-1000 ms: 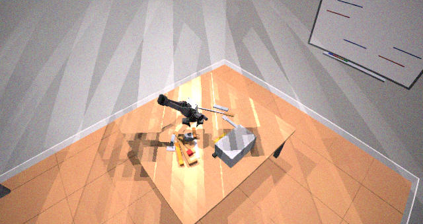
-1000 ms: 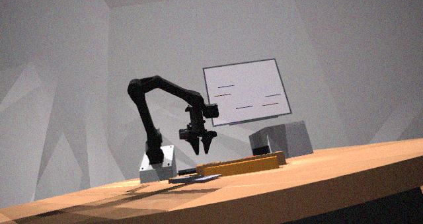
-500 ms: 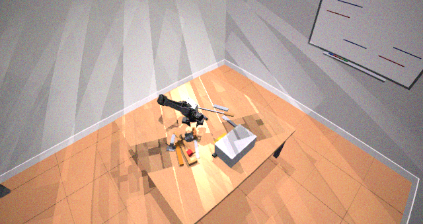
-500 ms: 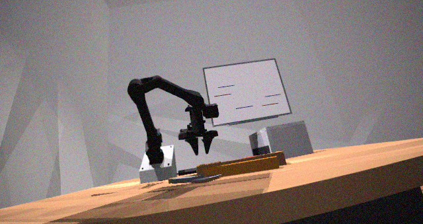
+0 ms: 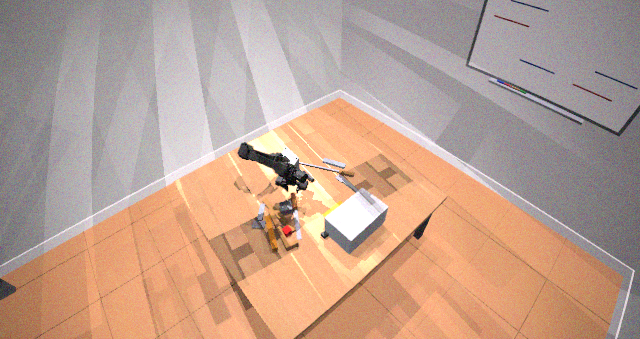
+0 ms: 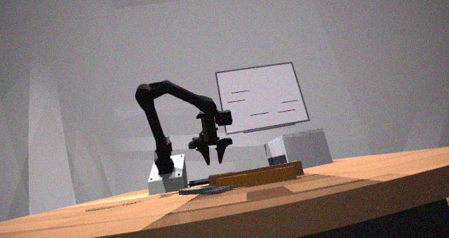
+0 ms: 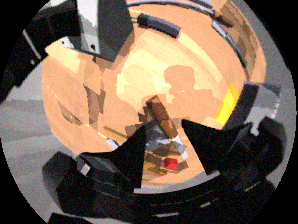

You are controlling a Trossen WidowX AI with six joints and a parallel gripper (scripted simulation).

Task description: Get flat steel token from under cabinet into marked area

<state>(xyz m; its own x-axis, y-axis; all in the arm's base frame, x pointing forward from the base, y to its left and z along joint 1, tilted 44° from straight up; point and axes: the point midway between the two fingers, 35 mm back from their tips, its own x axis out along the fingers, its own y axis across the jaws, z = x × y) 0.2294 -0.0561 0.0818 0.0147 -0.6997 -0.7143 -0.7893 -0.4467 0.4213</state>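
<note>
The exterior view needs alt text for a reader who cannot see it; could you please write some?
A black robot arm reaches over a wooden table, its open, empty gripper pointing down above a yellow-brown bar lying flat. A grey cabinet stands behind to the right, with a whiteboard on the wall beyond.

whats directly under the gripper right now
The open gripper hangs above a pile of tools: wooden bars, grey pieces and a small red block. Its fingers cover part of the pile.
</note>
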